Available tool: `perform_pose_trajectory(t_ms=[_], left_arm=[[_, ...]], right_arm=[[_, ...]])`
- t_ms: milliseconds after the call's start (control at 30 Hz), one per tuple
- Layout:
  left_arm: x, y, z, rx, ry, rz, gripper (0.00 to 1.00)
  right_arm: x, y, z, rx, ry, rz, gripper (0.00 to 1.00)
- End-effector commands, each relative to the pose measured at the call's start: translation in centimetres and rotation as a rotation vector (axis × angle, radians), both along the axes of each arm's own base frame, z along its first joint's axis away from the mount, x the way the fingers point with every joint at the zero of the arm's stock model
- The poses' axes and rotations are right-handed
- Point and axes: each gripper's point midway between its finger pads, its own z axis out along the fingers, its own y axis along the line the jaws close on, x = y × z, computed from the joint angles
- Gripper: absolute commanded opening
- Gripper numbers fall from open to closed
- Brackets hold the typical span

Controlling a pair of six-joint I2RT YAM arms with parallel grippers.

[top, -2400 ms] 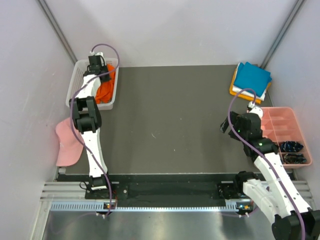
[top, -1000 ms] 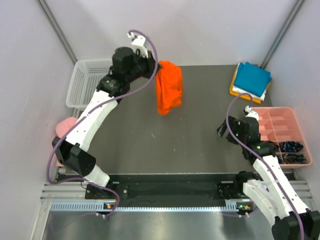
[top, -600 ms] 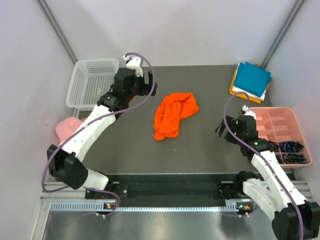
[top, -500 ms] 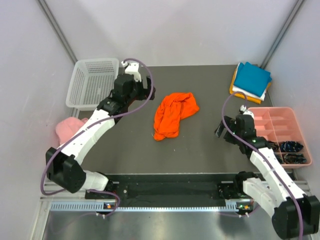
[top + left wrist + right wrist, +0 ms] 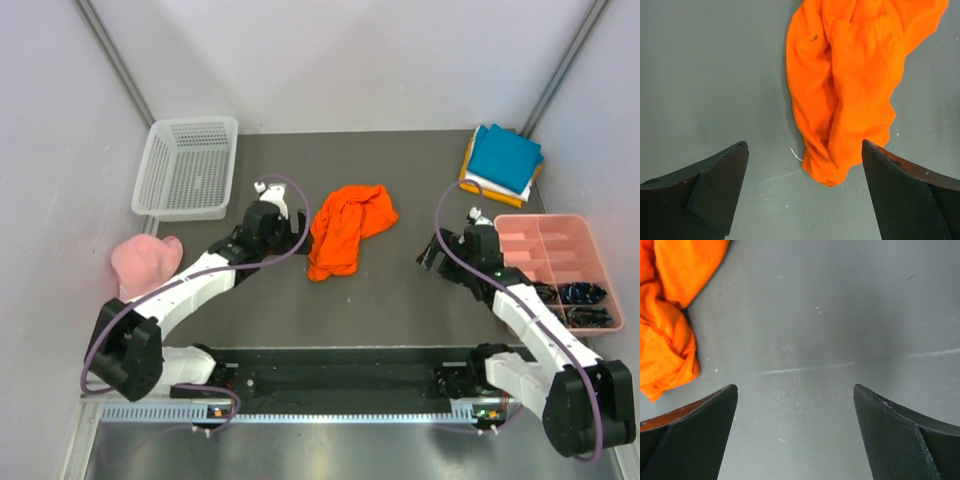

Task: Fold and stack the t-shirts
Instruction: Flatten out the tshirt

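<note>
The left hand (image 5: 302,238) is spread wide and grips nothing. It hovers low over the dark table (image 5: 400,300), its two fingers pointing toward the orange t-shirt (image 5: 345,228). In the left wrist view the hand (image 5: 803,145) frames the shirt's near end: the crumpled tip of the orange t-shirt (image 5: 850,85) lies between the two black fingertips (image 5: 725,165), touching neither, with the rest of the cloth running away from the camera in long, bunched folds.

The right hand (image 5: 428,250) is likewise wide open and holds nothing. It points leftward across bare table, well apart from the shirt. In its wrist view the hand (image 5: 795,387) looks down on scuffed grey surface, and only an edge of the orange t-shirt (image 5: 665,340) shows at the far left, beyond the left fingertip.

The orange shirt lies unfolded in a loose heap near the middle of the table, between the two hands and closer to the left one.

At the far right corner sits a stack of folded shirts: a teal blue t-shirt (image 5: 505,155) on top, an amber yellow t-shirt (image 5: 466,180) at the bottom, and what looks like a thin white layer between them, though only its edge shows.

Just below the stack stands a pink divided tray (image 5: 560,222) with small dark items in its near compartments. A white mesh basket (image 5: 185,208) sits at the far left corner, and a pale pink cap (image 5: 140,265) lies beside the table's left edge.
</note>
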Motion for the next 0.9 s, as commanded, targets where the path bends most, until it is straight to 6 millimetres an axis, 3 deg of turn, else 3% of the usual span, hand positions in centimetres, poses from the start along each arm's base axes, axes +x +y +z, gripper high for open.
perform_pose_trajectory(t_ms=[0, 167, 300, 333, 400, 433, 467, 500, 700, 867], left_arm=[[-0.2, -1.2, 1.5, -0.099, -0.063, -0.008, 0.99], [-0.5, -0.9, 1.4, -0.087, -0.07, 0.007, 0.99], [-0.7, -0.2, 1.5, -0.066, -0.083, 0.017, 0.99], [-0.8, -0.1, 1.4, -0.062, -0.084, 0.02, 0.99], [-1.1, 0.2, 1.3, -0.057, -0.085, 0.024, 0.99], [-1.2, 0.4, 1.2, -0.051, -0.082, 0.027, 0.99], [-1.4, 0.6, 1.4, -0.054, -0.089, 0.03, 0.99], [-1.6, 0.8, 1.0, -0.05, -0.084, 0.033, 0.99], [-2.6, 1.6, 0.5, -0.033, -0.076, 0.041, 0.99], [-2.9, 2.2, 0.5, -0.018, -0.079, 0.052, 0.99]], right_arm=[[1.0, 2.4, 1.5, 0.091, -0.074, 0.053, 0.99], [1.5, 4.5, 1.5, -0.065, -0.05, 0.095, 0.99], [2.1, 6.9, 2.1, -0.14, -0.045, 0.118, 0.99], [2.4, 8.4, 3.0, -0.135, -0.057, 0.139, 0.99], [2.9, 9.3, 2.3, -0.183, -0.035, 0.135, 0.99], [3.4, 10.3, 3.1, -0.176, -0.05, 0.147, 0.99], [3.6, 10.9, 2.2, -0.19, -0.022, 0.158, 0.99], [4.2, 11.7, 2.9, -0.175, -0.035, 0.164, 0.99], [5.8, 15.3, 1.7, -0.123, -0.011, 0.24, 0.9], [6.0, 17.6, 1.1, -0.109, -0.004, 0.289, 0.85]])
